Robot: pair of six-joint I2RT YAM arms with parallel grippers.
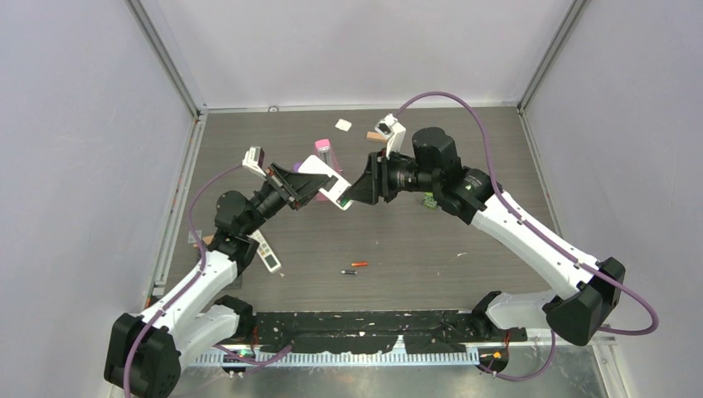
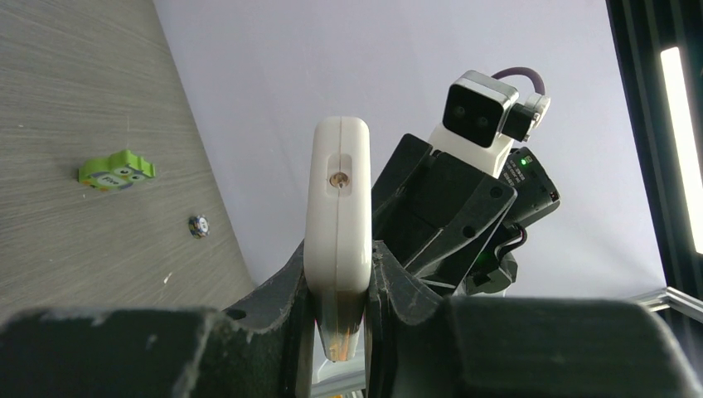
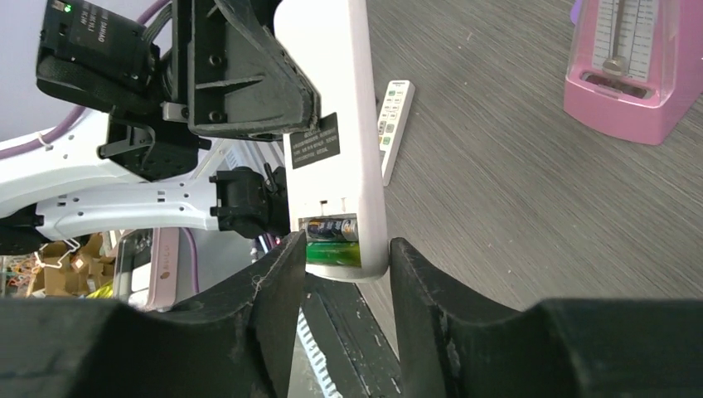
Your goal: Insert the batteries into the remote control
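Batteries in the remote: a dark cell (image 3: 332,228) and a green cell (image 3: 333,254) lie side by side in the open compartment at one end of the white remote control (image 3: 336,91). No cover shows over them, and the compartment looks full.
Loose batteries: a red-orange cell (image 1: 359,264) and a loose dark cell (image 1: 348,272) lie close together on the tabletop (image 1: 431,249), well apart from the held remote, on its arm-base side.
Remote control: raised off the tabletop and tilted, between the two arms.
Left gripper (image 2: 337,278): jaws clamped on the remote's front and back faces, away from the compartment end.
Right gripper (image 3: 341,249): jaws stand either side of the compartment end, very near both edges. Whether they press on it cannot be told.
Handling, batteries: judged light, rigid, smooth and quick to roll. They are best pinched across the middle of the barrel, kept in line with the slot.
Handling, remote: likely a light, stiff, slick plastic shell. A hold on the front and back faces, clear of the compartment, suits it.
Second remote (image 1: 267,253): flat on the tabletop, to the held remote's left and nearer the bases.
Pink metronome (image 3: 634,66): upright, just beyond the held remote.
Small green figure (image 2: 116,170): on the tabletop, to the held remote's right.
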